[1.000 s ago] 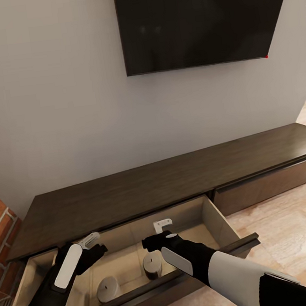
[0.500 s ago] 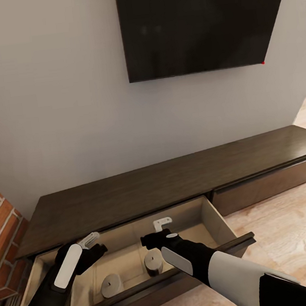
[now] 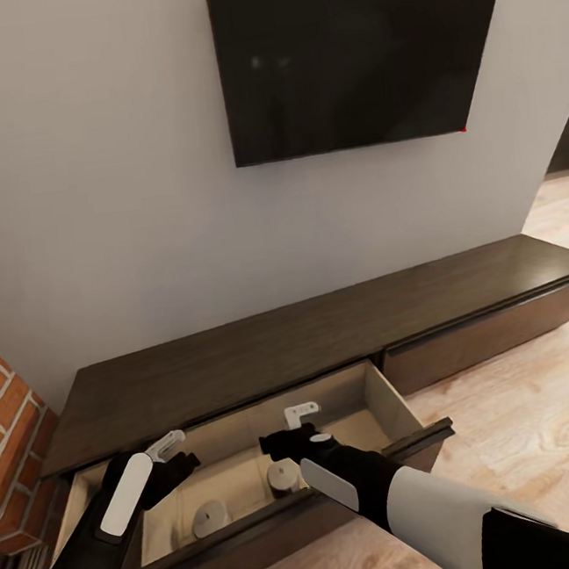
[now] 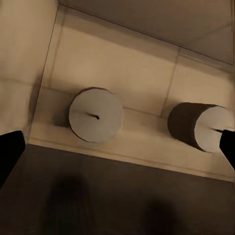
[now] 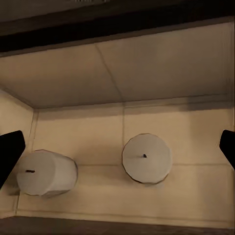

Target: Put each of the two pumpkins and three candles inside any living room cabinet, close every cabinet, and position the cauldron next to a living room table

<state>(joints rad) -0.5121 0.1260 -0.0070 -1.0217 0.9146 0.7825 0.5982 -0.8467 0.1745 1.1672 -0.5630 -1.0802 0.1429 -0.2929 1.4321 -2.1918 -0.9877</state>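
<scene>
The cabinet (image 3: 325, 333) runs along the wall under the dark television (image 3: 355, 47), and its left drawer (image 3: 395, 400) is pulled out toward the robot. On the pale drawer floor stand two candles: one (image 3: 208, 517) at about 7 o'clock from the drawer's middle, the other (image 3: 284, 476) near the middle, just below the right claw.

The left claw (image 3: 173, 452) hangs over the drawer's left part, its fingers spread and empty. The right claw (image 3: 292, 427) hovers over the middle of the drawer, also wide open and holding nothing (in both wrist views only the dark finger tips show at the edges, well apart).

The risk I see: both arms reach inside the drawer. If the drawer is pushed shut before they are lifted out, the front board may hit a forearm, or a claw may knock a candle over. A toppled candle could roll and jam the drawer.
</scene>
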